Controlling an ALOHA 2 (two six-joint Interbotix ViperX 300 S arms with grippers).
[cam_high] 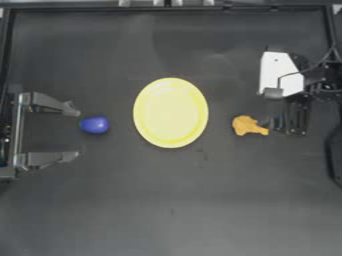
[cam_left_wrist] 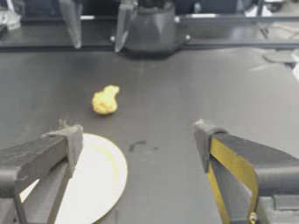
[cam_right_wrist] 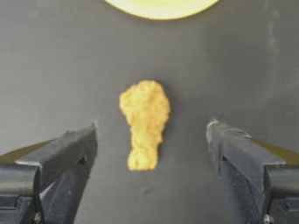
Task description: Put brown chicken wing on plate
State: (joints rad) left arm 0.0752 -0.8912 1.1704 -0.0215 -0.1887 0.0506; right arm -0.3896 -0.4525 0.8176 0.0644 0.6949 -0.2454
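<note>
Plate [cam_high: 170,112], bright yellow and round, is sitting near the middle of the top view on the dark table [cam_high: 174,200], with nothing lying on it. The brown chicken wing [cam_high: 248,126] is lying on the table to the right of the plate, apart from its rim, with its broader end toward the plate and its narrow end pointing to the right edge of the frame.

The right gripper [cam_high: 288,120] is reaching in from the right side of the top view and is sitting just beside the wing's narrow end. In the right wrist view its two dark jaws are standing well apart, with the chicken wing [cam_right_wrist: 144,122] lying lengthwise between them and touching neither; a slice of the plate [cam_right_wrist: 161,6] is showing farther off.

The left gripper [cam_high: 70,134] is resting at the left edge of the top view, jaws spread wide, well away from the wing. A small blue oval object [cam_high: 94,125] is lying between that gripper and the plate, nearer the upper jaw. In the left wrist view the plate's edge [cam_left_wrist: 108,175] is showing beside one jaw, and the wing [cam_left_wrist: 105,100] is lying beyond it.
</note>
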